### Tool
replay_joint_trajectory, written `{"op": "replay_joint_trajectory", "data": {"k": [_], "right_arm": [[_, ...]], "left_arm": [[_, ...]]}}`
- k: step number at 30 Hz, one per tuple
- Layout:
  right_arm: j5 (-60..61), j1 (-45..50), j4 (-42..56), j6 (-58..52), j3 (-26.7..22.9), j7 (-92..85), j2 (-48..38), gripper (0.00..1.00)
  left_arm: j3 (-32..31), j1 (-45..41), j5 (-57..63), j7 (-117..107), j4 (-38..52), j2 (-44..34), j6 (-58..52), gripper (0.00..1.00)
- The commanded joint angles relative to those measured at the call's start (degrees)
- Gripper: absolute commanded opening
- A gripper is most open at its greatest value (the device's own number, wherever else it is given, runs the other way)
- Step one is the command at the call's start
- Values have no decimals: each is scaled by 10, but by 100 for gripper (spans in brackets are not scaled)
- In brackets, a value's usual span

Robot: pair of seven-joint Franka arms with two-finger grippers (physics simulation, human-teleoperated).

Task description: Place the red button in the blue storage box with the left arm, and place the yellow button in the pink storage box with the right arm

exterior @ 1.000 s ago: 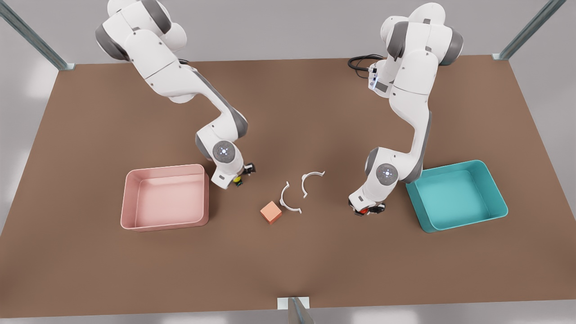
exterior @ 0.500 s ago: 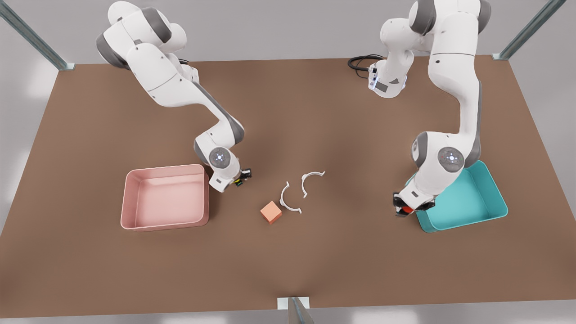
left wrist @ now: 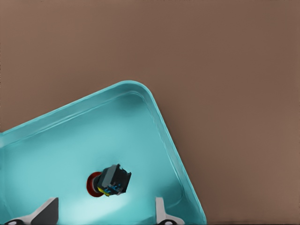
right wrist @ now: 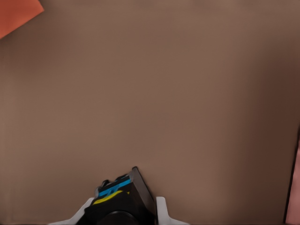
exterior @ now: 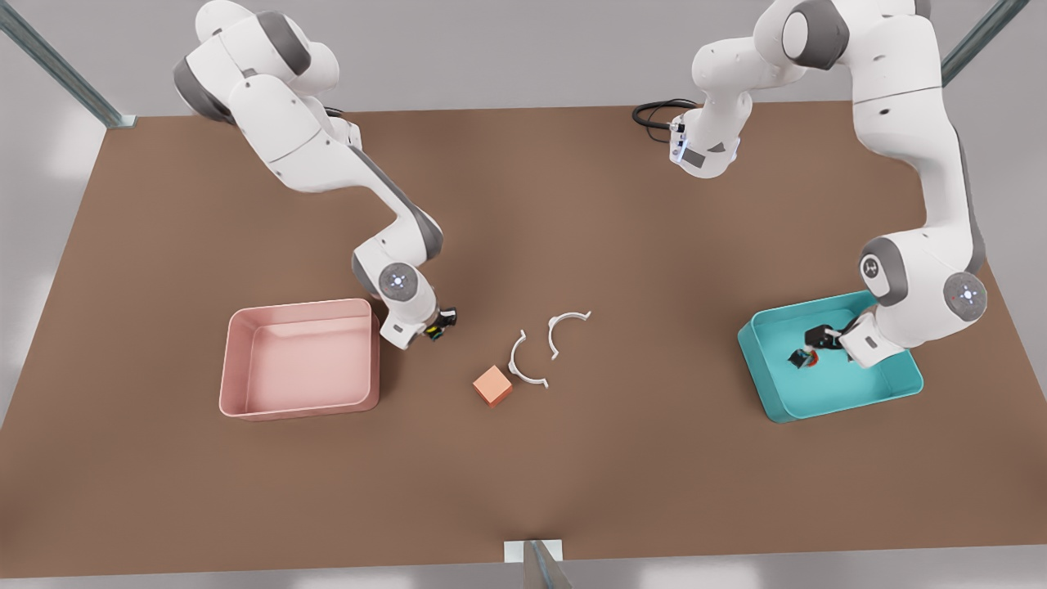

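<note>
1. Teal blue storage box [exterior: 834, 394] at the front view's right; left gripper [exterior: 811, 347] over its interior. Left wrist view: fingers [left wrist: 47, 212] spread wide, holding nothing, red button [left wrist: 108, 181] tipped on its side on the box [left wrist: 70, 140] floor between them and clear of both. Front view gives just a dark speck with red [exterior: 802, 358] there.
2. Right gripper [exterior: 440, 322] just beside the pink storage box [exterior: 303, 357], on its side toward the centre, over bare table. Right wrist view: fingertips [right wrist: 160, 208] closed on the yellow button [right wrist: 119, 202], black base with blue marking facing out, yellow strip visible. Front view: yellow fleck [exterior: 429, 330] at the jaws.
3. Right wrist view catches a corner of the salmon-orange cube [right wrist: 16, 14] and a sliver of pink box wall [right wrist: 295, 187].
4. Brown matte table [exterior: 523, 474]; grey walls, metal frame struts [exterior: 61, 69] at corners.
5. Pink box interior: no contents visible. Mid-table: cube [exterior: 492, 385], two white curved clips [exterior: 523, 360] just beside it.
</note>
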Motion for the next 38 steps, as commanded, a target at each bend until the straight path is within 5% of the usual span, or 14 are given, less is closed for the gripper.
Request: {"op": "replay_joint_trajectory", "data": {"k": [1,6,11,18,21,22,25,27,30,32,34,38], "right_arm": [[-9,0,1,-29,1,14,-27,39],[-8,-80,32,-117,3,-44,-119,40],[-8,-166,57,-119,0,-139,-124,40],[-9,-251,56,-107,-4,-186,-46,45],[-13,-257,56,-96,-5,-184,-40,91],[-13,-255,58,-97,-4,-181,-41,98],[-13,-251,133,-164,4,-183,-60,100],[-9,-250,264,-321,34,-181,-77,100],[46,-162,180,-332,-120,-240,-248,100],[47,-163,227,-445,-131,-273,-275,100],[48,-159,344,-534,-128,-271,-198,100],[50,-144,365,-521,-128,-273,-174,100]], "left_arm": [[-1,-3,-19,135,23,-7,-63,100],[-8,-51,-38,-216,216,-13,-197,100],[-5,-76,-3,-273,182,-162,-296,100],[-6,-84,21,-269,194,-132,-290,100],[-5,-84,21,-272,218,-107,-290,100],[-5,-84,21,-272,218,-107,-291,100],[-6,-84,21,-272,218,-107,-293,100],[-6,-85,21,-272,218,-107,-294,100],[-6,-84,21,-272,218,-107,-294,100],[-6,-85,21,-272,218,-107,-294,100],[-6,-84,21,-272,218,-108,-295,100],[-6,-85,21,-272,218,-107,-295,100]]}}
